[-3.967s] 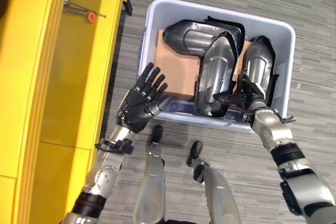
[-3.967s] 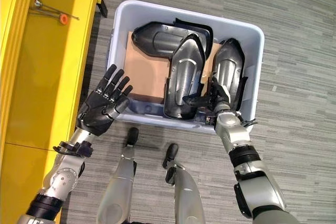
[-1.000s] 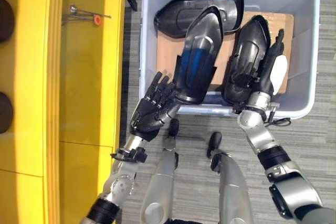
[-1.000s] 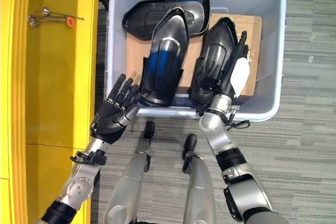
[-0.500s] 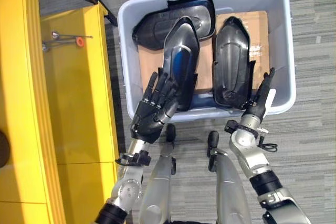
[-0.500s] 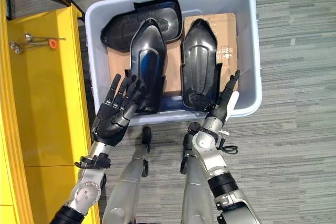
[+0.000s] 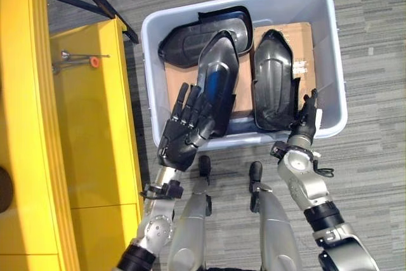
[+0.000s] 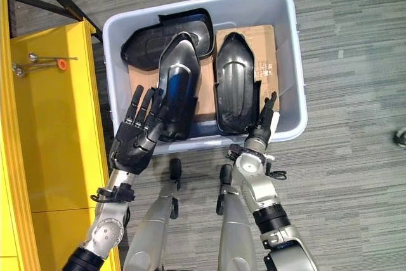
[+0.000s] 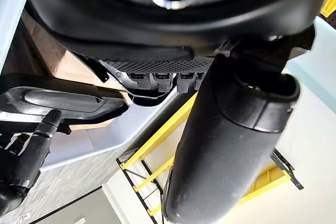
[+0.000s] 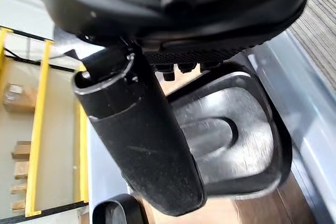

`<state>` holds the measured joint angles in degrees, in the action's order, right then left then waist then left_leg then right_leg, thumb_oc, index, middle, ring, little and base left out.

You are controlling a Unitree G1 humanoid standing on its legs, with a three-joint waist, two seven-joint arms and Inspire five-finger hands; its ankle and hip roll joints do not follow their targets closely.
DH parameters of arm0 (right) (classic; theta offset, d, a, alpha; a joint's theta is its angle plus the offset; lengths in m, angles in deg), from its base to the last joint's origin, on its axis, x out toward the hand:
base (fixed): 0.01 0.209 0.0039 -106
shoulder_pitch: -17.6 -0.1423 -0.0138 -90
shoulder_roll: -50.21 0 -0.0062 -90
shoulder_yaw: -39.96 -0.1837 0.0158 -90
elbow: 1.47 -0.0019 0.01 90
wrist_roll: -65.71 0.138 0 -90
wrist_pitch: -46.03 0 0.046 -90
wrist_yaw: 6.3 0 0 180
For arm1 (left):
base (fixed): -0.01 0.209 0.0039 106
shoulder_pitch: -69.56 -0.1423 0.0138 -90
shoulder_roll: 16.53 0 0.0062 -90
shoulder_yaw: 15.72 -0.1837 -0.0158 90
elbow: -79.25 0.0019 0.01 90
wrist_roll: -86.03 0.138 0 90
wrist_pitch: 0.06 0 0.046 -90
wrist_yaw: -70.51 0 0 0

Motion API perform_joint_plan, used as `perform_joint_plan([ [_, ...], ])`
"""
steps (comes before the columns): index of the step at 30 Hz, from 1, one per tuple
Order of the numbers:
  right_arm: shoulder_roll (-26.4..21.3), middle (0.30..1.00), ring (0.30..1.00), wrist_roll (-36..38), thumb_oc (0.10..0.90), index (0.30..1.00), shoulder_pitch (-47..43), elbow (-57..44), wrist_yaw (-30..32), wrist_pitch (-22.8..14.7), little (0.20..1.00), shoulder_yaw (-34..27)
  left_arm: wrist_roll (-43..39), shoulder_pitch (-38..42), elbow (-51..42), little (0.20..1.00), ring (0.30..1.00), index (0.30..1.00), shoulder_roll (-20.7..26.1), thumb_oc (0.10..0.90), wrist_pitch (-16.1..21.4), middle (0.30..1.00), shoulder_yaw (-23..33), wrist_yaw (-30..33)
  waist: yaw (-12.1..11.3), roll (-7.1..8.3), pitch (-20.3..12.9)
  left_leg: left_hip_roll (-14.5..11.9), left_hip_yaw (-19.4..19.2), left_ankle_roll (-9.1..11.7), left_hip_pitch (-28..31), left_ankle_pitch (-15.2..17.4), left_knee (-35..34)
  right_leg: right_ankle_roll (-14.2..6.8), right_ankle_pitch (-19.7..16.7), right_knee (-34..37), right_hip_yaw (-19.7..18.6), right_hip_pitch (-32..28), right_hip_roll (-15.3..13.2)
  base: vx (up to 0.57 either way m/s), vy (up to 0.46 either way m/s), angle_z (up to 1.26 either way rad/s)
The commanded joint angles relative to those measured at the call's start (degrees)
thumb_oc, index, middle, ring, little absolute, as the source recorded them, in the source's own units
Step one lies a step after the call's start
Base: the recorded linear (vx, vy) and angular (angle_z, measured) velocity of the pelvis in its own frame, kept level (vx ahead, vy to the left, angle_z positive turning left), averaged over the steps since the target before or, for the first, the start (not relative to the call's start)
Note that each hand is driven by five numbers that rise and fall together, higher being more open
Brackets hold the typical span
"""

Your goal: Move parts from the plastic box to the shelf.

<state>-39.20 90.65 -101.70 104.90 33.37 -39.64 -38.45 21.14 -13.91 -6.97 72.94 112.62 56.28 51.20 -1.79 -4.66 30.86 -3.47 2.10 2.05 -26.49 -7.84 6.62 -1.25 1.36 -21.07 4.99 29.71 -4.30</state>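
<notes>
Left eye view:
Box: pale plastic, on grey floor, just right of the yellow shelf.
Parts: three dark shells in the box on cardboard; back part lies crosswise, middle part leans on the near wall, right part lies flat.
Left hand: fingers straight and spread, held above the middle part's near end, curled round nothing.
Right hand: at the box's near rim beside the right part, fingers straight and close together.
Shelf item: thin metal tool with an orange bit.

Right eye view:
Same layout; left hand, right hand.

Left wrist view:
Thumb: extended, box wall and part past it.

Right wrist view:
Thumb: extended, clear of the glossy part beyond.
</notes>
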Motion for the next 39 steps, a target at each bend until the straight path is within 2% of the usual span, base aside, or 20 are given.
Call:
perform_joint_plan([
  [1, -1.93, 1.000, 1.000, 2.26, 0.900, 1.000, -2.06, 1.49, -3.29, 3.85, 1.000, -2.08, 1.11, 2.38, -7.33, 1.000, 1.000, 1.000, 1.10, 0.900, 0.33, 1.000, 1.54, -1.23, -1.51, 0.01, -3.50, 1.76, -0.07, -1.92, 0.50, -1.60, -3.55, 0.39, -1.63, 1.44, -1.00, -0.75, 1.84, 0.03, -0.044, 0.07],
  [4, -3.08, 1.000, 1.000, 5.89, 0.900, 1.000, -6.25, 7.28, -5.49, 7.94, 1.000, -1.91, 1.36, 3.86, -6.66, 1.000, 1.000, 1.000, 1.32, 0.900, -1.46, 1.000, 1.87, -1.19, -2.61, -0.06, -3.17, 2.01, 0.41, -1.94, 0.22, -1.57, -3.19, 0.46, -1.28, 0.84, -0.40, -0.72, 1.65, 0.02, -0.056, 0.05],
  [10, -5.02, 1.000, 1.000, 13.03, 0.900, 1.000, -10.88, 18.76, -7.25, 9.98, 1.000, -3.15, 1.12, 5.33, -5.44, 1.000, 1.000, 1.000, 1.94, 0.900, -3.63, 1.000, 2.36, -2.37, -4.33, 0.16, -2.68, 2.39, 1.18, -2.00, -0.34, -1.59, -2.65, 0.47, -0.89, 0.00, 0.67, -0.59, 1.50, 0.01, -0.065, 0.09],
  [13, -5.35, 1.000, 1.000, 17.68, 0.900, 1.000, -12.55, 24.66, -6.49, 8.98, 1.000, -3.45, 1.27, 6.04, -5.05, 1.000, 1.000, 1.000, 2.28, 0.900, -4.45, 1.000, 2.29, -2.67, -5.15, 0.16, -2.35, 2.62, 1.47, -2.02, -0.80, -1.62, -2.19, 0.53, -0.74, -0.45, 1.24, -0.45, 1.41, 0.01, -0.061, 0.10],
  [14, -5.69, 1.000, 1.000, 18.28, 0.900, 1.000, -14.21, 30.51, -6.26, 6.97, 1.000, -3.93, 1.15, 6.86, -4.64, 1.000, 1.000, 1.000, 2.29, 0.900, -4.94, 1.000, 1.83, -2.66, -5.67, -0.01, -1.87, 3.03, 1.74, -2.11, -0.92, -1.46, -1.81, 0.52, -0.26, -1.11, 1.65, -0.45, 1.20, 0.01, -0.044, 0.08],
  [21, -7.04, 1.000, 1.000, 18.45, 0.900, 1.000, -17.31, 39.05, -11.26, 8.28, 1.000, -2.75, 0.91, 7.78, -4.29, 1.000, 1.000, 1.000, 2.69, 0.900, -5.59, 1.000, 0.82, -3.23, -6.86, -0.97, -1.06, 3.55, 2.22, -2.24, -2.16, -1.79, -1.15, 0.45, -0.21, -1.96, 2.65, 0.35, 0.72, 0.01, -0.029, 0.09],
  [22, -7.17, 0.561, 0.561, 18.76, 0.586, 0.561, -17.49, 39.64, -12.01, 8.55, 0.561, -2.32, 0.96, 7.80, -4.39, 1.000, 1.000, 1.000, 2.70, 0.900, -5.77, 1.000, 0.76, -3.30, -7.00, -1.05, -1.06, 3.60, 2.29, -2.22, -2.38, -1.87, -1.12, 0.46, -0.24, -1.98, 2.77, 0.51, 0.70, 0.00, -0.024, 0.15],
  [23, -7.33, 0.300, 0.300, 18.55, 0.400, 0.300, -17.51, 40.21, -12.83, 8.26, 0.300, -2.09, 1.03, 7.86, -4.50, 1.000, 1.000, 1.000, 2.69, 0.900, -5.96, 1.000, 0.79, -3.30, -7.15, -1.19, -1.06, 3.54, 2.37, -2.21, -2.67, -2.08, -1.11, 0.47, -0.50, -1.92, 2.89, 0.73, 0.77, 0.01, -0.037, 0.13],
  [25, -7.55, 0.300, 0.300, 18.05, 0.400, 0.300, -17.90, 41.54, -14.67, 9.59, 0.300, -1.26, 0.80, 7.90, -4.52, 1.000, 1.000, 1.000, 2.96, 0.900, -6.45, 1.000, 0.79, -3.76, -7.29, -1.19, -1.06, 3.75, 2.45, -2.23, -3.04, -1.97, -0.79, 0.43, -0.26, -2.32, 3.07, 1.11, 0.61, 0.01, -0.034, 0.06],
  [27, -7.77, 0.300, 0.300, 17.87, 0.400, 0.300, -17.98, 42.24, -15.95, 9.10, 0.300, -1.18, 0.87, 7.90, -4.32, 1.000, 1.000, 1.000, 2.86, 0.900, -6.62, 1.000, 0.81, -4.03, -7.38, -1.24, -1.06, 3.77, 2.44, -2.25, -3.20, -2.01, -0.80, 0.44, -0.29, -2.39, 3.16, 1.30, 0.61, 0.01, -0.019, 0.05],
  [31, -7.81, 0.300, 0.300, 17.66, 0.400, 0.300, -19.01, 45.32, -16.90, 7.13, 0.300, -1.00, 0.39, 8.47, -3.35, 1.000, 1.000, 1.000, 3.13, 0.900, -6.94, 1.000, 0.76, -4.89, -7.74, -1.43, -1.06, 3.88, 2.61, -2.28, -3.65, -2.05, -0.48, 0.46, -0.19, -2.81, 3.43, 1.66, 0.54, 0.01, -0.021, 0.00],
  [36, -7.72, 0.300, 0.300, 17.19, 0.400, 0.300, -19.29, 48.37, -22.11, 3.14, 0.300, -1.47, -0.05, 8.75, -1.40, 1.000, 1.000, 1.000, 2.99, 0.900, -6.41, 1.000, 0.59, -6.40, -7.99, -1.94, -1.06, 4.08, 2.77, -2.33, -4.34, -2.00, 0.05, 0.48, -0.02, -3.48, 3.76, 2.33, 0.41, 0.00, -0.008, 0.01],
  [39, -7.93, 0.300, 0.300, 16.89, 0.400, 0.300, -18.45, 48.64, -23.00, 1.87, 0.300, -1.95, -0.31, 8.56, -1.05, 1.000, 1.000, 1.000, 2.89, 0.900, -6.40, 1.000, 0.93, -6.85, -7.81, -2.10, -1.06, 4.10, 2.68, -2.34, -4.47, -2.01, 0.20, 0.52, 0.01, -3.76, 3.73, 2.59, 0.43, 0.00, 0.004, -0.15],
])
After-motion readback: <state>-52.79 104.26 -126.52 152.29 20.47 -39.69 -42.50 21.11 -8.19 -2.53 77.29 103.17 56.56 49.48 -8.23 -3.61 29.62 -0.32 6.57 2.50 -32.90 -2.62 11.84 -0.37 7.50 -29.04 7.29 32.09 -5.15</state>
